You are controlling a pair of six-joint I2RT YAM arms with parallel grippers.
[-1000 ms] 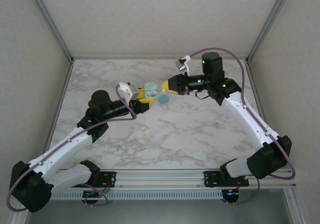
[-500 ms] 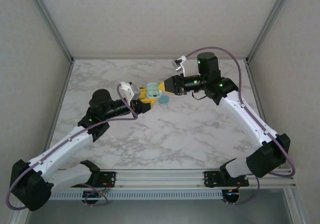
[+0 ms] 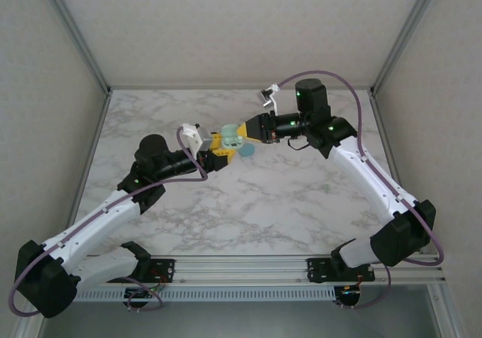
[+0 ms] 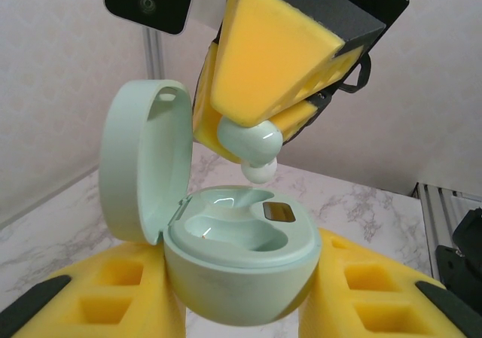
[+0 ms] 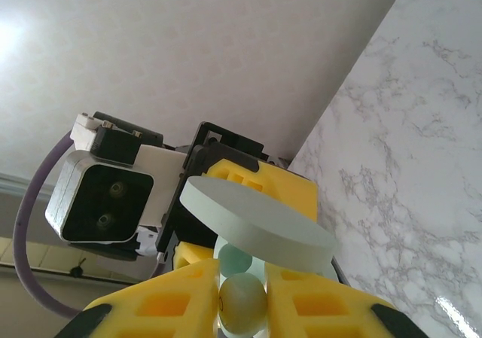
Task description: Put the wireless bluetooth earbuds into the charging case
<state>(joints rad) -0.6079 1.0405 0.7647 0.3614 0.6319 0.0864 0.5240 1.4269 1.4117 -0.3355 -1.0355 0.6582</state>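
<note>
Earbud (image 4: pixel 252 146) poised tip-down just above the open case (image 4: pixel 237 263), over the far middle of the table (image 3: pixel 301 195).

The right gripper (image 5: pixel 242 302) is pinched tight on the earbud. The earbud's long axis stands near upright, and its pale rounded tip points down at the case's hollow without touching it. The left gripper (image 3: pixel 218 150) squeezes the case from both sides, mouth up, with the lid (image 4: pixel 139 169) swung open and standing on the hinge side. The likely risk is that the earbud looks slightly off the hollow's line. Lowering it could catch the rim, twist it in the grip or push the case askew, and letting go early would drop it.
</note>
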